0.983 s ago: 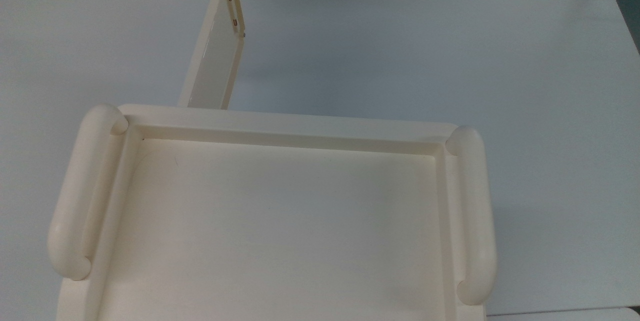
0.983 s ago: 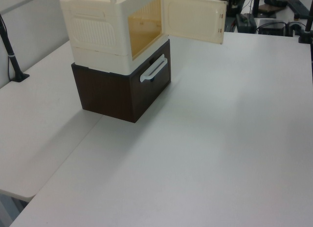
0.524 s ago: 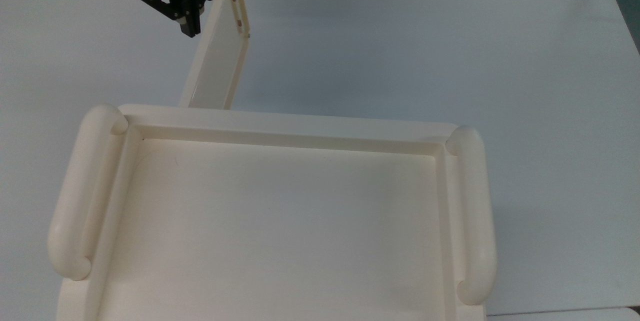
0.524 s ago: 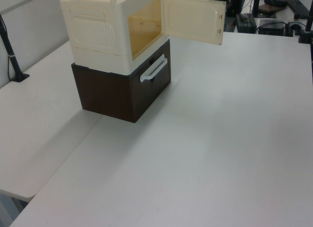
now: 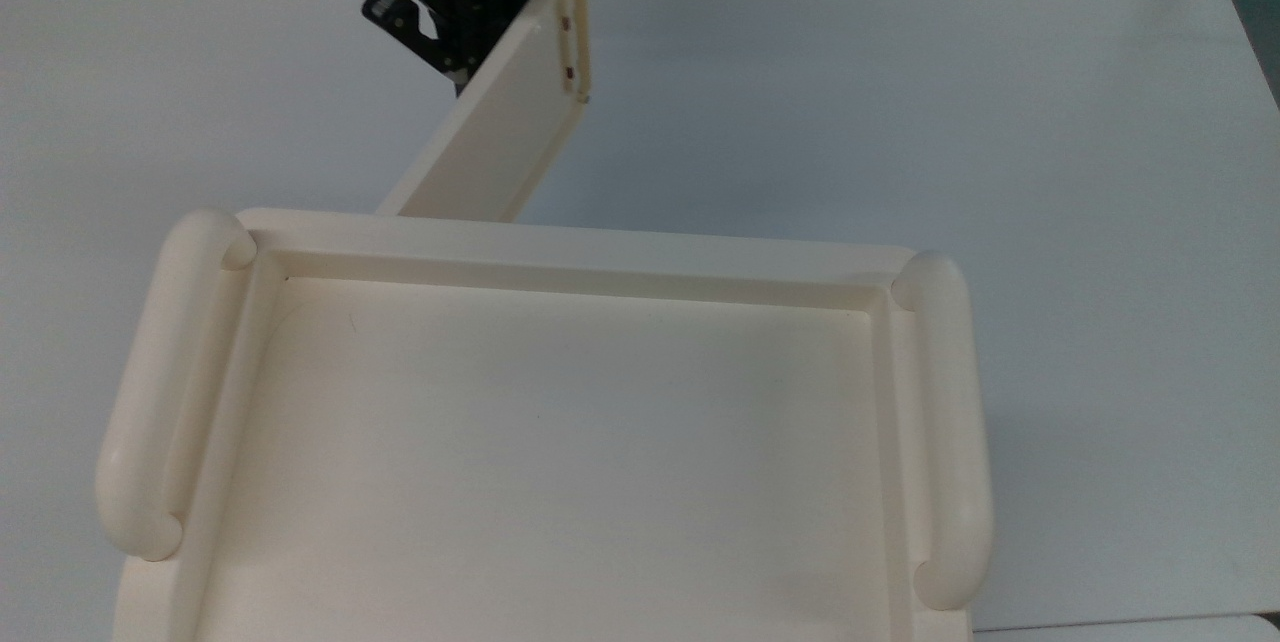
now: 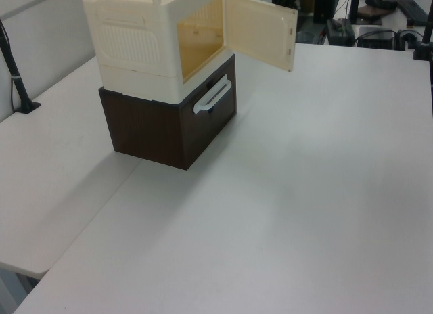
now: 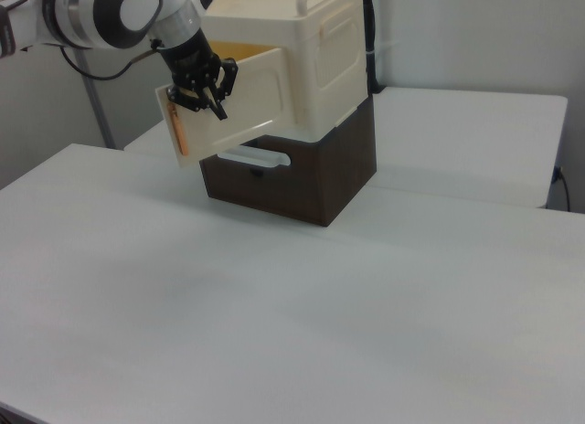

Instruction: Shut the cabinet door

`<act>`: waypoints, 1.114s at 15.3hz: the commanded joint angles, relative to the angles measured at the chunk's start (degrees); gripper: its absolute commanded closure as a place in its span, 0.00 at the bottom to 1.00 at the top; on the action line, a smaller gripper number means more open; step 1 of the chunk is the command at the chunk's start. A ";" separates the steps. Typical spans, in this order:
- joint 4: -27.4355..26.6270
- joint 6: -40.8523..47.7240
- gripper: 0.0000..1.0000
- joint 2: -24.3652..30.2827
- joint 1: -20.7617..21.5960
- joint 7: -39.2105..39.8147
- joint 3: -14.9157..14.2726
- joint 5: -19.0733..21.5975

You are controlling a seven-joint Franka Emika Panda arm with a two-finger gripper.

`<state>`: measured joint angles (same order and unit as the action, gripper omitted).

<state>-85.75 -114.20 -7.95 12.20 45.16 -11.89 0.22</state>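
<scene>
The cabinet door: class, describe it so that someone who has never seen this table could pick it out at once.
On the white table a cream cabinet sits on a dark brown drawer box. The cabinet door is the thin cream panel swung partly open from the cabinet's front, with the black gripper against it. Unlike the drawer's white handle, it has brownish screws near its free edge.

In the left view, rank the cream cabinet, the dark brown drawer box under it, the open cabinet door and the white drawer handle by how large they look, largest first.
1. cream cabinet
2. dark brown drawer box
3. cabinet door
4. white drawer handle
</scene>
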 commanded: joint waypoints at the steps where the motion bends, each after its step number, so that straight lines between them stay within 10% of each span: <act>1: 0.50 -2.60 0.95 -1.28 3.00 -6.30 -0.33 0.92; 17: 4.72 -32.01 0.96 -13.57 11.36 -41.89 -0.42 -2.06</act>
<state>-81.90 -140.47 -19.20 22.96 7.45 -11.73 -0.10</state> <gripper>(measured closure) 0.956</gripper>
